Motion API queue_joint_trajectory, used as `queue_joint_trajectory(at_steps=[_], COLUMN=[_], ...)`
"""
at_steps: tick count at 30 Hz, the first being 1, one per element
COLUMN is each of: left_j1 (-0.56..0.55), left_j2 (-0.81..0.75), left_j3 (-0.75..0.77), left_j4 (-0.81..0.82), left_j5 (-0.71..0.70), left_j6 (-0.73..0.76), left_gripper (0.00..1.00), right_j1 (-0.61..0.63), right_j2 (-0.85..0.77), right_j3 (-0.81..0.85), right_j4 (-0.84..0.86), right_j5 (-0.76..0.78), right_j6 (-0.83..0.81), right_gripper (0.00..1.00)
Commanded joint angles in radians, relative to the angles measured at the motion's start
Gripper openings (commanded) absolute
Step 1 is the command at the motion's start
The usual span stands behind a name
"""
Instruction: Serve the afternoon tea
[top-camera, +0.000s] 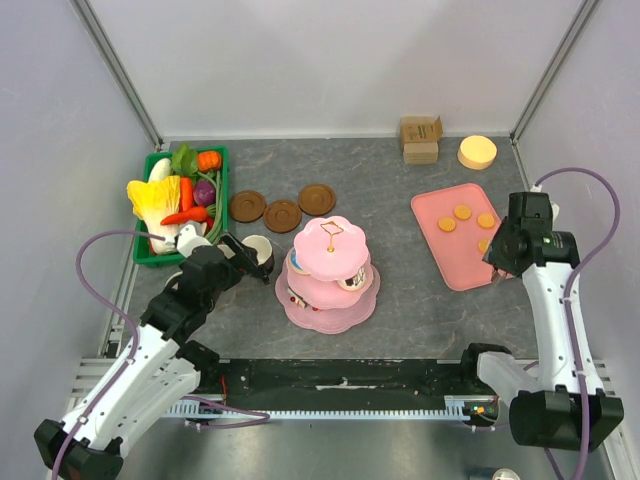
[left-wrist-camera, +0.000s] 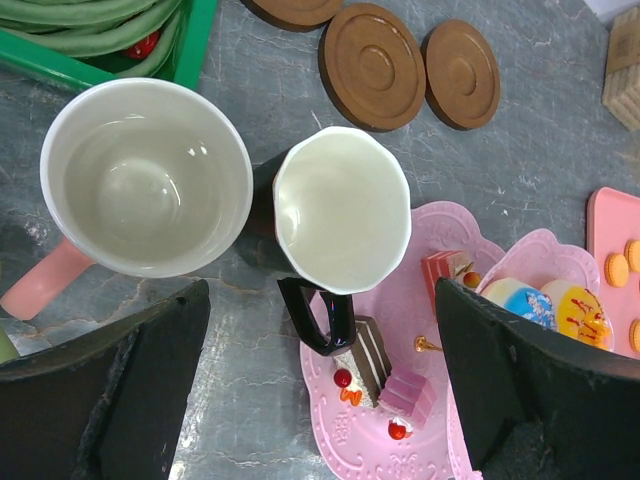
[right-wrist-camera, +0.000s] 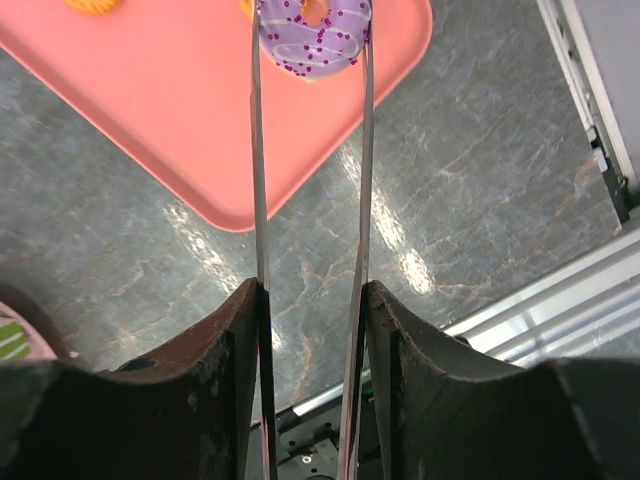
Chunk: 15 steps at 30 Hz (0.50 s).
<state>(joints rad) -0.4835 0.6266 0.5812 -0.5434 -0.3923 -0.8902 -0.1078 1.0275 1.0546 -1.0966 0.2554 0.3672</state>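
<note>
My right claw (right-wrist-camera: 312, 300) squeezes the tongs (right-wrist-camera: 257, 180) onto the purple donut (right-wrist-camera: 315, 30) at the pink tray (right-wrist-camera: 150, 100), likely bound for the tiered stand (top-camera: 318, 245). My left claw (left-wrist-camera: 320, 300) hangs spread above the dark mug (left-wrist-camera: 340, 205) on the desk (left-wrist-camera: 240, 400).

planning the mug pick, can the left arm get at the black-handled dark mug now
Probably yes: the left arm holds its jaws open over the black-handled dark mug; only the pink-handled white mug and pink tiered stand crowd it.

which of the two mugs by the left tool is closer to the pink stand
The dark mug with the black handle: its handle overlaps the base of the pink tiered stand. The pink-handled mug stands farther off.
</note>
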Motion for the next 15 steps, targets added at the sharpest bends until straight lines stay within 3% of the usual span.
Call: queue_joint_trajectory(at_steps=[1, 6, 15], left_j1=[0.002, 0.002, 0.002], left_j2=[0.007, 0.013, -0.008], left_j3=[-0.001, 0.011, 0.048], left_j4=[0.037, 0.034, -0.038], left_j5=[-0.025, -0.007, 0.029], left_j6=[0.031, 0.030, -0.010], left_gripper=[0.99, 0.99, 0.99], right_j1=[-0.003, -0.003, -0.003], right_j2=[-0.069, -0.107, -0.116], right_j3=[0.088, 0.126, 0.304], right_j4=[0.035, 0.053, 0.257], right_j5=[-0.021, -0.082, -0.548], right_j6=[-0.034, -0.036, -0.008], right_gripper=[0.44, 0.42, 0.39])
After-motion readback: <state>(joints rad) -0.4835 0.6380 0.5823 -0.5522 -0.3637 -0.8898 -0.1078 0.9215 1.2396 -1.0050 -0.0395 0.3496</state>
